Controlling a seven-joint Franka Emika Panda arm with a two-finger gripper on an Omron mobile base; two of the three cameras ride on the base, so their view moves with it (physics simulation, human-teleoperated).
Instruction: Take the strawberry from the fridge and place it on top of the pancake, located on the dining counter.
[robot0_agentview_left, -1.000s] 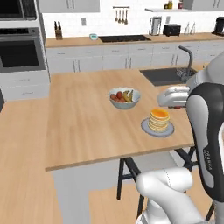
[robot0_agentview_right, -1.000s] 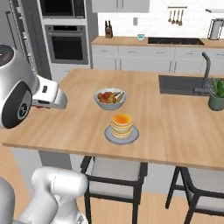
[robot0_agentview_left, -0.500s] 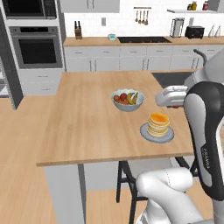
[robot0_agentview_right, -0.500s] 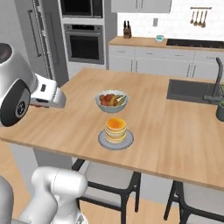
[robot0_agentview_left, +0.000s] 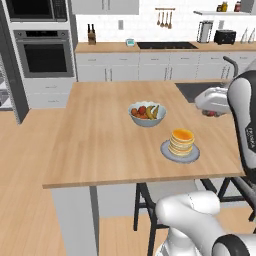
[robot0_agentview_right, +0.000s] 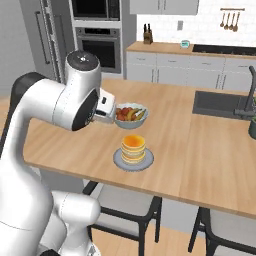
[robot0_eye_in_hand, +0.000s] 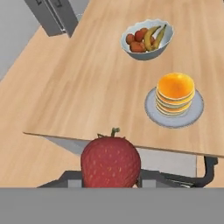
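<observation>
Dining counter (robot0_agentview_left: 100, 135) with pancake (robot0_agentview_left: 181, 141), fruit bowl (robot0_agentview_left: 147, 114)

Pancake and bowl on the counter
The pancake (robot0_agentview_left: 181, 142) sat on its plate (robot0_agentview_left: 167, 150) (near the counter (robot0_agentview_left: 100, 145) edge); the fruit bowl (robot0_agentview_left: 146, 113) stood just behind.

Even bright rendered light, soft-edged low resolution.
</observation>
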